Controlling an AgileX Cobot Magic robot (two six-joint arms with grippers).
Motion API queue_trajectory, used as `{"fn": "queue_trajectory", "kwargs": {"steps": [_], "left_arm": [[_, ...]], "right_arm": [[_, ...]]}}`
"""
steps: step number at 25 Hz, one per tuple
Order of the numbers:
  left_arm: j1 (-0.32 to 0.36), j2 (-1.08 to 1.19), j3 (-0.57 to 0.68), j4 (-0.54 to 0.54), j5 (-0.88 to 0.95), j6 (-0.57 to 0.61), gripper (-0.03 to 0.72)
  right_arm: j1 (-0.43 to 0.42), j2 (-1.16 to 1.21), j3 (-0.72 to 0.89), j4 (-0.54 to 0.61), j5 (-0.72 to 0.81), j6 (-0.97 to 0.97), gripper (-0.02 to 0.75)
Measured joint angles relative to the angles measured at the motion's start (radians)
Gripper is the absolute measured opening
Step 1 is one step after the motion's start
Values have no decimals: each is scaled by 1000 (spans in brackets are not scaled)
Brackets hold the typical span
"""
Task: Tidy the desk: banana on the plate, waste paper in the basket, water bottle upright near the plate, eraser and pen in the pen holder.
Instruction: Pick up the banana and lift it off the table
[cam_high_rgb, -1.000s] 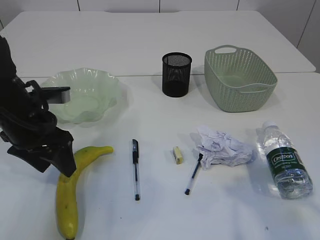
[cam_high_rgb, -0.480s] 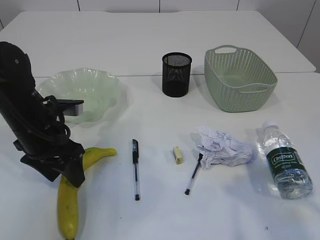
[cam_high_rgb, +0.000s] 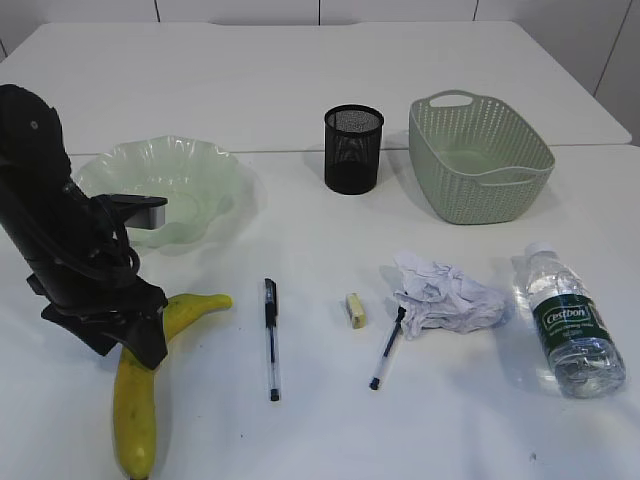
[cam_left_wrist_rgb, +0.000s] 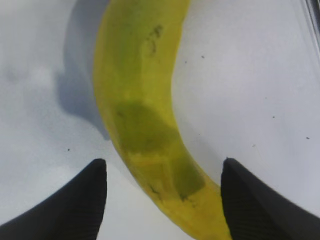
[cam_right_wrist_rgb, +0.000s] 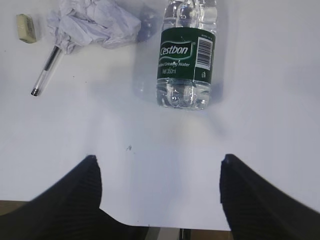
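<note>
In the exterior view I have the left tool (cam_high_rgb: 140, 345) low at the lower left of the frame, set over the middle of the long curved yellow banana (cam_high_rgb: 135, 410), because that fruit goes first onto the translucent pale green ruffled plate (cam_high_rgb: 200, 165) just above it. The banana lies flat on the white worktop (cam_high_rgb: 300, 420), its long axis running from the bottom edge up and to the right, the upper tip pointing toward the clear pen with a black cap (cam_high_rgb: 270, 338). The black mesh pen holder (cam_high_rgb: 353, 148) and sage-green woven-look basket (cam_high_rgb: 478, 155) stand at upper centre and upper right, both with nothing visible inside.

In the left wrist view the tool's jaws stand wide on either side of the banana at the bottom of the frame, apart from its skin; nothing is gripped yet.

In the right wrist view the right tool (cam_right_wrist_rgb: 160, 195) is wide open and holds nothing, parked below the clear plastic water bottle with a dark green label (cam_right_wrist_rgb: 185, 50), which lies on its side, long axis running up the frame, base nearest the tool. The crumpled white paper (cam_right_wrist_rgb: 92, 22), a second pen (cam_right_wrist_rgb: 47, 70) and the pale cream eraser (cam_right_wrist_rgb: 25, 27) sit at upper left.
</note>
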Motion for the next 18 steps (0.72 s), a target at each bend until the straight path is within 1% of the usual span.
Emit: {"fn": "queue_trajectory", "kwargs": {"steps": [18], "left_arm": [[0, 64, 0, 1, -9, 2, 497]], "right_arm": [[0, 0, 0, 0, -6, 0, 556]]}}
